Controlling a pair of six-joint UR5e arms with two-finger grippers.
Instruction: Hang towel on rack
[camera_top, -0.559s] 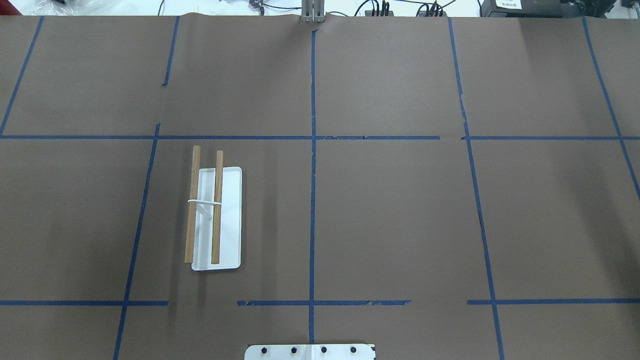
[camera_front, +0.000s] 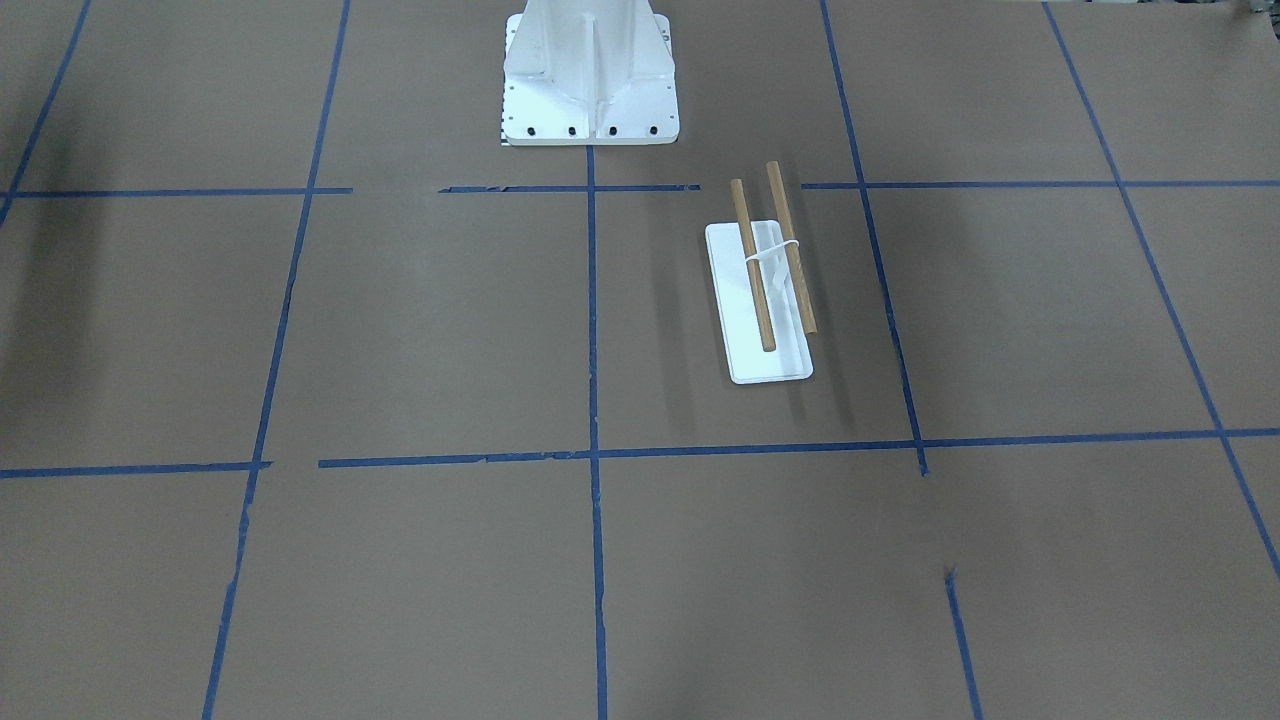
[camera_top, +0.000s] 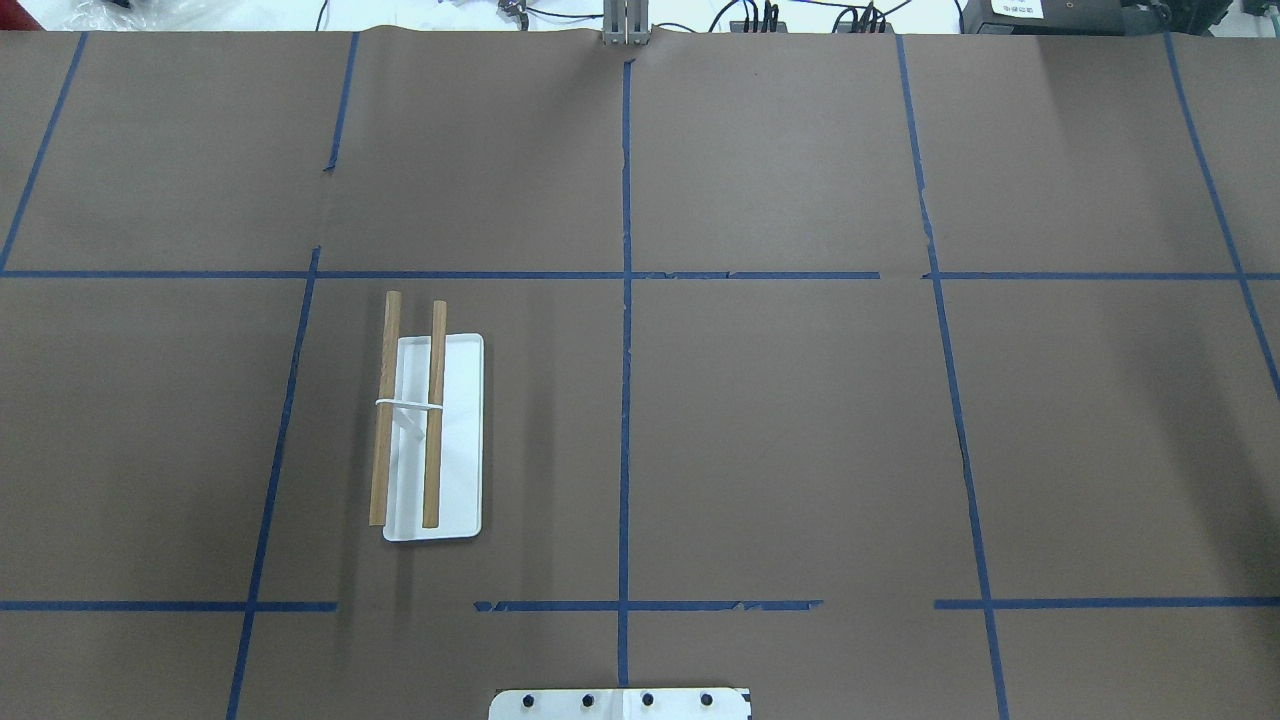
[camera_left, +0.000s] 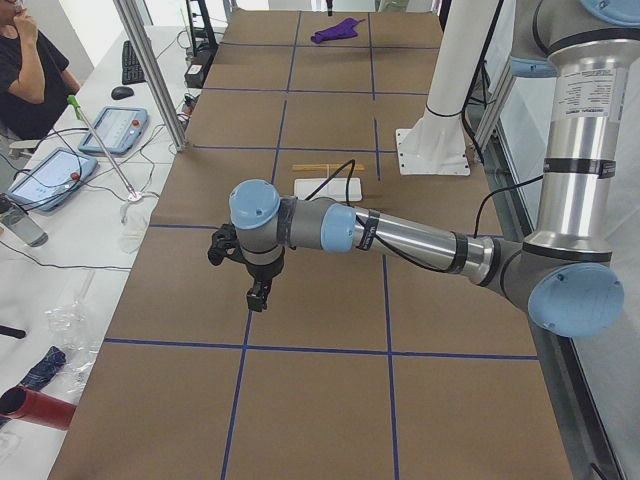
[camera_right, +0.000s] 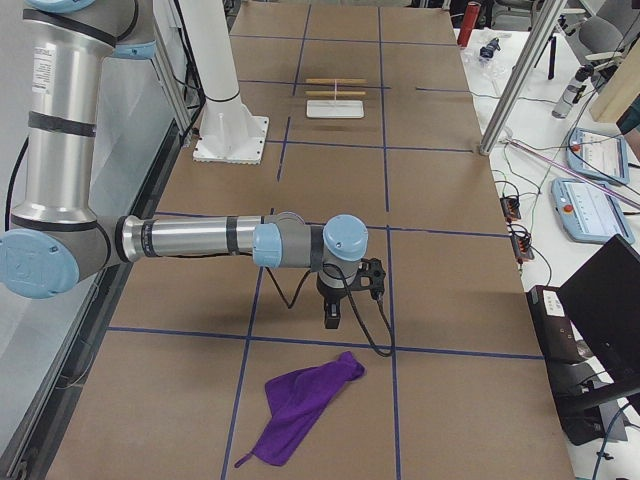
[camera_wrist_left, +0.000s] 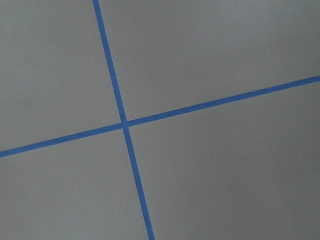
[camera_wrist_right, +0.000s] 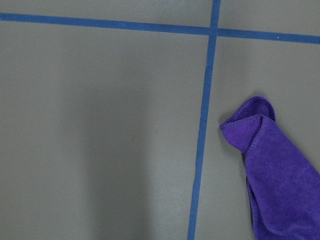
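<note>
The rack (camera_top: 460, 440), a white base with two parallel wooden dowels, stands left of the table's middle; it also shows in the front view (camera_front: 735, 310) and both side views (camera_left: 325, 187) (camera_right: 335, 110). The purple towel (camera_right: 300, 405) lies crumpled on the brown table at the robot's right end, also in the right wrist view (camera_wrist_right: 277, 180) and far off in the left view (camera_left: 338, 30). My right gripper (camera_right: 332, 318) hangs above the table beside the towel. My left gripper (camera_left: 258, 297) hangs above bare table near the left end. I cannot tell whether either is open or shut.
The white bolted pedestal (camera_front: 590, 80) stands at the robot's edge of the table. Blue tape lines cross the brown paper cover. Side tables with tablets (camera_left: 50, 175), a red can (camera_right: 469, 20) and an operator (camera_left: 30, 75) lie beyond the table's edge opposite the robot.
</note>
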